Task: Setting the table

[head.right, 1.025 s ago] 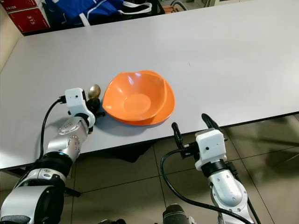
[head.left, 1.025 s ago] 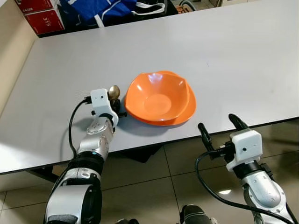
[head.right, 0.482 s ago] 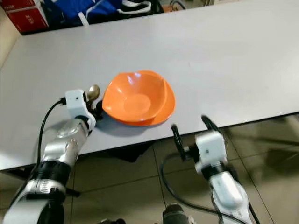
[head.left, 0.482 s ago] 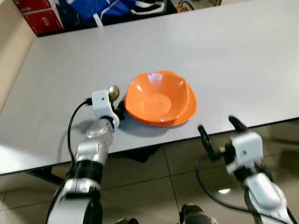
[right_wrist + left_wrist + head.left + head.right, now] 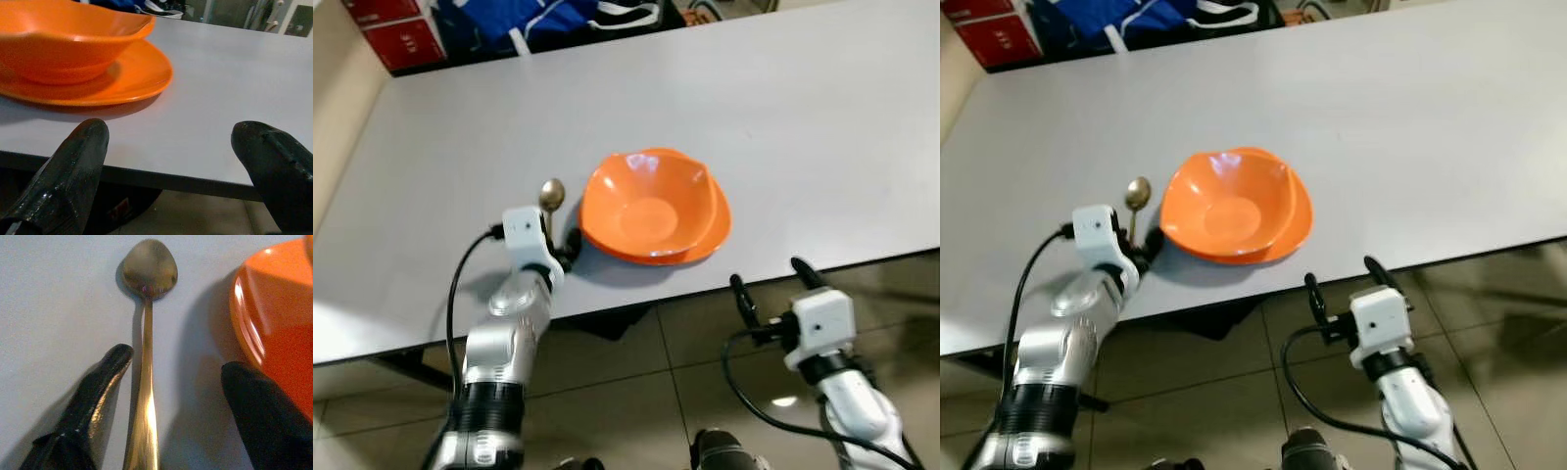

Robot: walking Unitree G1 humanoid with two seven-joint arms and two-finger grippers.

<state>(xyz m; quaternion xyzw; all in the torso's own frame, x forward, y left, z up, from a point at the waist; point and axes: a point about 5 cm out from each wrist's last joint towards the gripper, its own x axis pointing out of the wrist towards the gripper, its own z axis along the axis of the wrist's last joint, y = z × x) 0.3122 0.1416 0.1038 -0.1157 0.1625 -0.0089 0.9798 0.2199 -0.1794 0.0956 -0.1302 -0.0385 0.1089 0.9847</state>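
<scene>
A gold spoon (image 5: pixel 550 199) lies flat on the grey table (image 5: pixel 803 127), just left of an orange bowl (image 5: pixel 651 201) that sits on an orange plate (image 5: pixel 713 235). My left gripper (image 5: pixel 560 245) is at the near end of the spoon's handle and is open. In the left wrist view the spoon (image 5: pixel 146 333) runs between the two spread fingers (image 5: pixel 105 377), apparently touching neither, with the plate's rim (image 5: pixel 254 323) beside it. My right gripper (image 5: pixel 771 286) is open, with nothing in it, just off the table's front edge, level with the plate (image 5: pixel 132 78).
The table's front edge (image 5: pixel 636 305) runs right before my right gripper, with tiled floor (image 5: pixel 626 392) below. Red boxes (image 5: pixel 406 39) and a blue bag (image 5: pixel 548 18) sit beyond the far end. A beige wall (image 5: pixel 333 117) borders the left side.
My left gripper has drawn back along the spoon's handle toward the table's edge, baring more of the spoon, which stays in place. The right arm has sunk a little lower.
</scene>
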